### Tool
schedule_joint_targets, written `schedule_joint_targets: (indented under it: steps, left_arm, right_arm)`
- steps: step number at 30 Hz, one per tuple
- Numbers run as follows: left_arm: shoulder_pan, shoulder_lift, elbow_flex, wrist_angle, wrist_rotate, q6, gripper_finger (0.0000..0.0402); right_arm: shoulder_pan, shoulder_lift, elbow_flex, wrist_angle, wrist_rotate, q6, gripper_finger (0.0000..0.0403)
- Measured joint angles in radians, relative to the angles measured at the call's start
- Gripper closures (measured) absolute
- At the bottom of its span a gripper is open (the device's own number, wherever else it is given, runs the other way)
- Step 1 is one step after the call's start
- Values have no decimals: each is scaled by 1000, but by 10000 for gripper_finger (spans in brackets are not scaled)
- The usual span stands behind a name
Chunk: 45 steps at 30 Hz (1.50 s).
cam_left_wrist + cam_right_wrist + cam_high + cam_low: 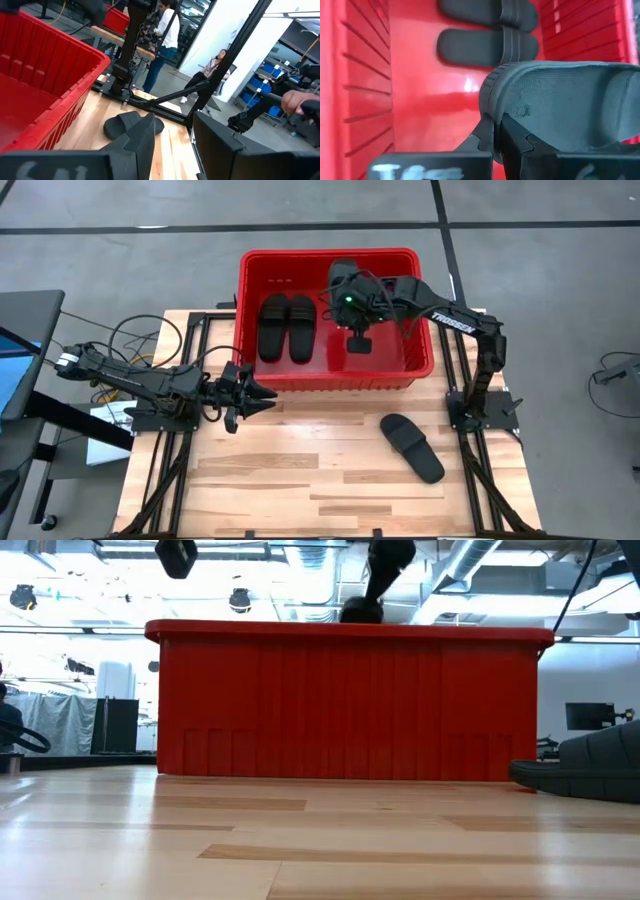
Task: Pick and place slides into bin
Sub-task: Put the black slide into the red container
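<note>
The red bin (420, 365) stands at the table's far middle. Two black slides (286, 327) lie side by side, soles flat, on its floor at the left; they also show in the right wrist view (487, 30). My right gripper (352, 305) hangs over the bin's right half, shut on a third slide (560, 110). A fourth slide (412, 447) lies flat on the table in front of the bin, at the right. My left gripper (255, 395) is open and empty just in front of the bin's near wall, at the left. My right gripper pinches the rim of the slide's sole (489, 107), at one rounded end, between its two fingers. The fingers come from above. The slide is lifted clear of the bin's floor and reaches away from the fingers toward the bin's far wall (343, 276).
The bin's ribbed walls (350, 700) rise high above the table. The bin's floor is bare under and to the right of the held slide. Open wood table lies in front of the bin. People stand and sit in the room beyond the table (165, 30).
</note>
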<state>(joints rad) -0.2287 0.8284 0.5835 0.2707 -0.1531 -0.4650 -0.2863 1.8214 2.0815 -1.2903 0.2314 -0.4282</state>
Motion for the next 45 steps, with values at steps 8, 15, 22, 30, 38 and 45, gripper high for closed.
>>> schedule_joint_targets:
  steps: [8,15,22,30,38,45]
  left_arm:
    - [0,0,0,0,-20,-9,276]
    - [0,0,0,4,-20,-15,276]
    - [0,0,0,4,-20,-17,276]
    - [0,0,0,4,-20,-19,276]
    - [0,0,0,5,-30,-23,276]
    - [0,0,0,5,-43,-26,276]
  right_arm:
    - [-31,0,-150,76,-12,-38,403]
    - [-45,0,-266,172,-25,-51,403]
    - [-62,0,-355,241,-28,-62,403]
    - [-71,0,-416,312,-34,-69,403]
    - [-72,0,-457,356,-34,-70,403]
    - [-76,0,-509,367,-33,-69,403]
